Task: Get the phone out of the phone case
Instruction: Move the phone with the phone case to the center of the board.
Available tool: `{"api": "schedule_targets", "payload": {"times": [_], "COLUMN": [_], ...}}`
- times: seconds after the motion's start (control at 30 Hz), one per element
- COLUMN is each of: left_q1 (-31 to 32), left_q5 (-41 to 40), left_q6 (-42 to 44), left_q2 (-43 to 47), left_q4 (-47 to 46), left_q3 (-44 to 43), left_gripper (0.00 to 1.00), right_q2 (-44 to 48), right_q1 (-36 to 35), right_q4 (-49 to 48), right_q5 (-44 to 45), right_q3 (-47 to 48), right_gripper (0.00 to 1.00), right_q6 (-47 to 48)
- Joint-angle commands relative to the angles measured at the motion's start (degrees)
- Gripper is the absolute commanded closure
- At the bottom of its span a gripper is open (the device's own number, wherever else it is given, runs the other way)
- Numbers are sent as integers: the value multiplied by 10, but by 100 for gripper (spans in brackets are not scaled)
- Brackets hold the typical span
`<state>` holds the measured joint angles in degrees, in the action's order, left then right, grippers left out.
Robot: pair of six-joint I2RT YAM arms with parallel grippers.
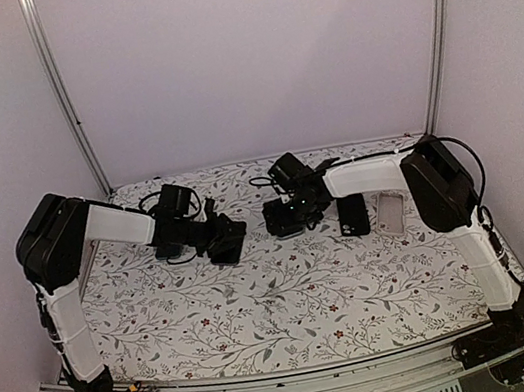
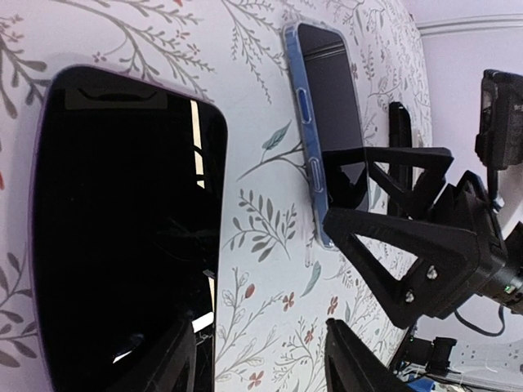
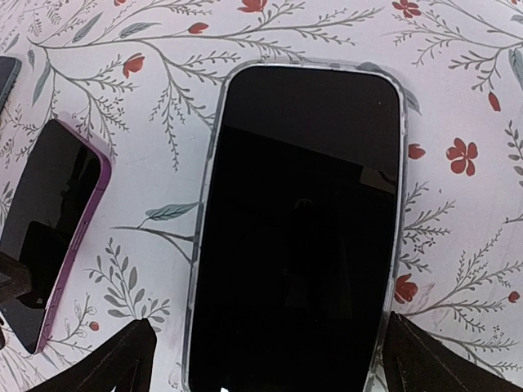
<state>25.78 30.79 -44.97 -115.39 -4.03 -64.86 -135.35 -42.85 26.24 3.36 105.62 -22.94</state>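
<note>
A phone in a clear case (image 3: 298, 229) lies screen up on the floral cloth. My right gripper (image 3: 278, 367) is open, with one finger on each side of its long edges and only the right one touching it. In the left wrist view the same clear-cased phone (image 2: 331, 122) lies beyond a phone in a purple case (image 2: 122, 220). My left gripper (image 2: 257, 363) is open just past the purple-cased phone's right edge. One of its fingers (image 2: 163, 359) hangs over the screen, and the phone's right edge and cloth show between the two. From above, the left gripper (image 1: 223, 235) and right gripper (image 1: 284, 217) sit close together mid-table.
A bare black phone (image 1: 353, 214) and an empty pale case (image 1: 390, 213) lie side by side to the right of the right gripper. The purple-cased phone (image 3: 49, 220) lies to the left of the clear-cased one. The floral cloth (image 1: 291, 302) stretches to the near edge. White walls enclose the table.
</note>
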Motion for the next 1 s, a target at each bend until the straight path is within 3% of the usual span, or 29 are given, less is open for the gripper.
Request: {"api": "schedule_targets", "payload": {"times": [0.0,0.5,0.97], "left_q1": [-4,-11,-28], "left_q5": [2,-36,-12], "left_q6": [11,8,0], "left_q2": [25,64,50], "left_q4": [-10,5,4], "left_q3": [-4,-5,-30], "left_gripper": [45,45,45], "right_q2": [-39,-91,-63], "right_q1": [-10,-25,-26], "right_q4": [69,128,98], "right_q5": [55,102,84], "right_q3": [29,67,35], "right_gripper": [1,3,38], "right_q6": [13,33,32]}}
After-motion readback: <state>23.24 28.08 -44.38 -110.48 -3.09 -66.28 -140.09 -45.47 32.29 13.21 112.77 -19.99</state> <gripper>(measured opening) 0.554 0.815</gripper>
